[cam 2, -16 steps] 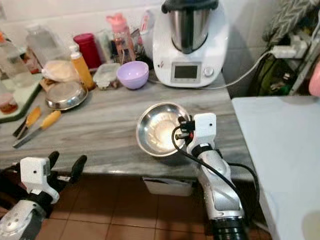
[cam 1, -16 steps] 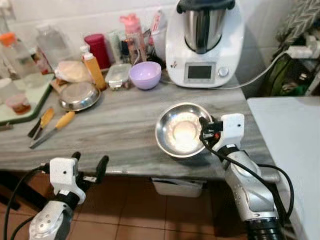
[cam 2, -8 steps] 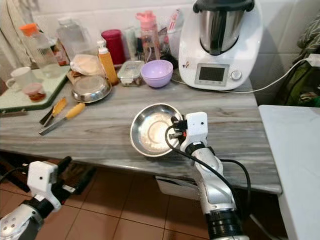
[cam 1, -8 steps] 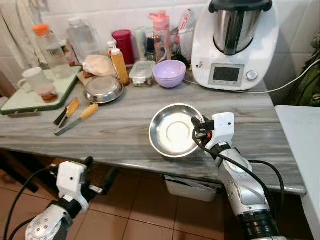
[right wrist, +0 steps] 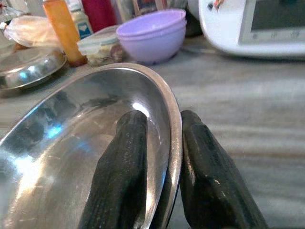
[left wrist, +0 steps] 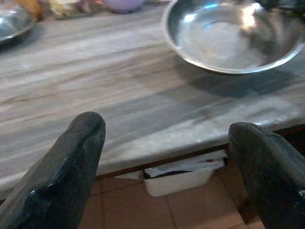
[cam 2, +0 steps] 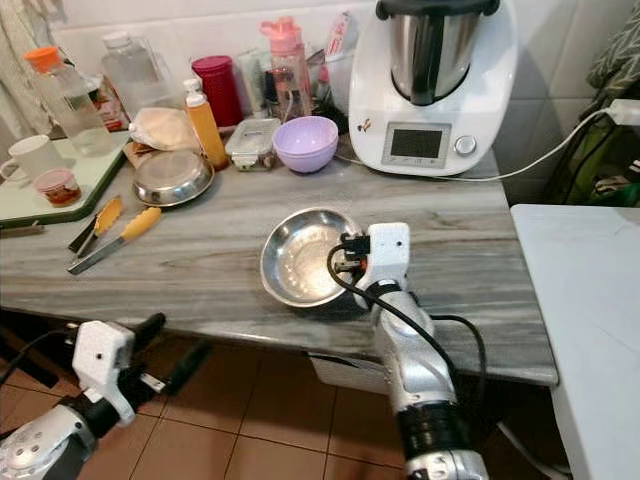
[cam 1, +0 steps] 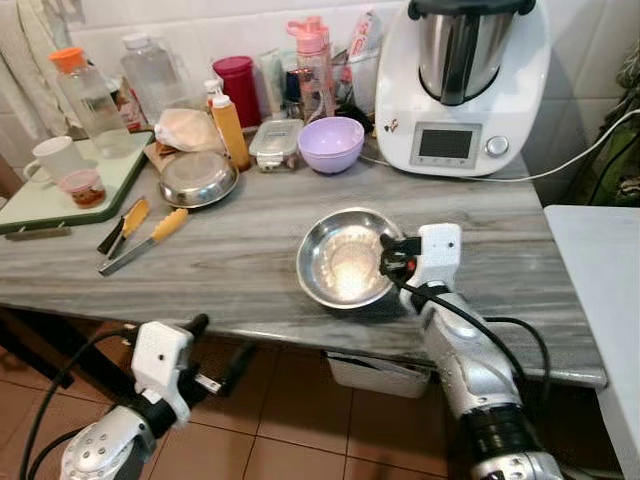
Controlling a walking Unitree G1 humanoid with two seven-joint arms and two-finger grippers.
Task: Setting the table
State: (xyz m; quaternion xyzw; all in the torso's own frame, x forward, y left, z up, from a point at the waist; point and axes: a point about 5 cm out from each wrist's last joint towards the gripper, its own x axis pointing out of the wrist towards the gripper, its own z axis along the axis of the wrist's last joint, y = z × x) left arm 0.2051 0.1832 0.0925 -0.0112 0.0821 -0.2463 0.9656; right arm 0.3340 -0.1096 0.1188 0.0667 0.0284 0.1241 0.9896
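Observation:
A steel bowl [cam 1: 340,265] is held just over the grey marble counter [cam 1: 230,260], near its front edge. My right gripper [cam 1: 388,262] is shut on the bowl's right rim, one finger [right wrist: 125,162] inside and the other outside. In the right wrist view the rim [right wrist: 169,119] runs between the two fingers. My left gripper [cam 1: 215,348] hangs open in front of the counter's front edge, over the tiled floor. Its two fingers [left wrist: 71,157] stand wide apart with nothing between them, and the steel bowl [left wrist: 228,38] shows ahead of them on the counter.
At the back stand a white food processor [cam 1: 462,85], a purple bowl [cam 1: 334,144], a lidded container [cam 1: 276,142], bottles and a red canister [cam 1: 239,80]. A second steel bowl [cam 1: 197,178], two yellow-handled knives [cam 1: 150,235] and a green tray [cam 1: 60,185] lie left. A white surface [cam 1: 600,280] stands right.
The camera has shifted slightly. The right gripper and the steel bowl have come a little lower and closer to the counter. The left gripper has swung slightly right in front of the counter edge.

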